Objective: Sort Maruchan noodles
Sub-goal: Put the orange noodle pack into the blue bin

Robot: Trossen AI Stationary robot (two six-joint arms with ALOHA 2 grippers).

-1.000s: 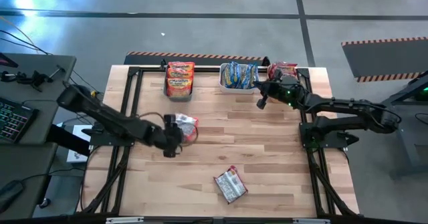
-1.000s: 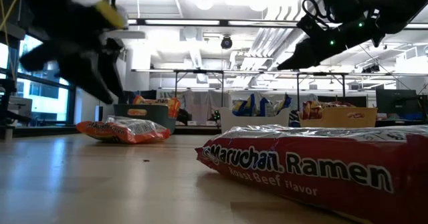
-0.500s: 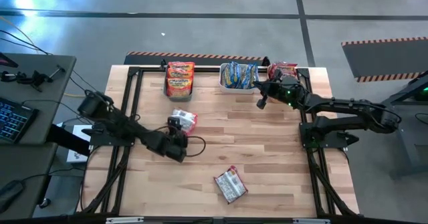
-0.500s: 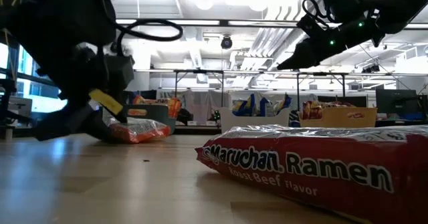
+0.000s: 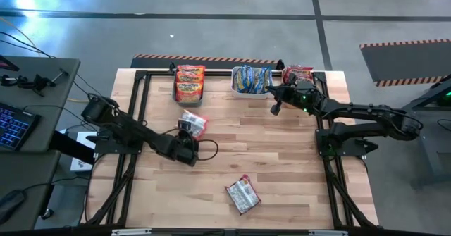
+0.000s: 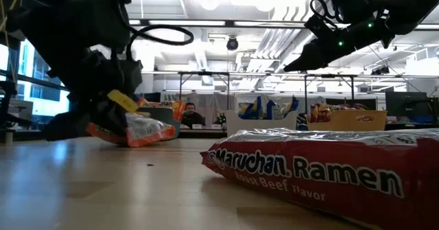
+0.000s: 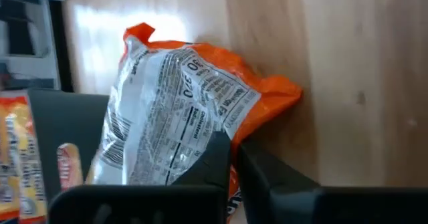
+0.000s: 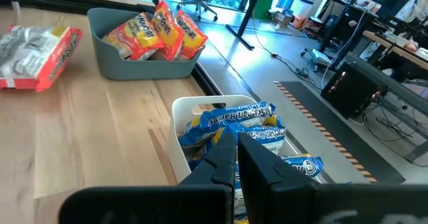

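Note:
An orange Maruchan packet (image 5: 196, 122) lies silvery back up (image 7: 175, 103) on the table's left half, with my left gripper (image 7: 234, 167) shut on it just on its near side (image 5: 187, 135). A red Roast Beef packet (image 5: 242, 194) lies flat near the front edge, close to the low camera (image 6: 322, 171). My right gripper (image 5: 275, 109) hangs shut above the table beside the white bin (image 8: 179, 127), touching nothing. My left gripper pinches the orange packet's near end (image 7: 232, 187) between its two fingers; an orange strip shows between them. The fingers slant down from the table's near side. The packet's far end (image 6: 154, 130) rests on the table; its back faces up.
Along the far edge stand a teal bin (image 5: 177, 89) with orange packets, the white bin (image 5: 234, 88) with blue packets and an orange bin (image 6: 357, 121) with red ones. Bare wood lies between the two loose packets. A person shows in the room beyond (image 6: 191, 115).
My left gripper has sunk to the table at the orange packet's near end, rolled a little, and shut on that end. The packet has stayed about where it was. My right arm has kept still.

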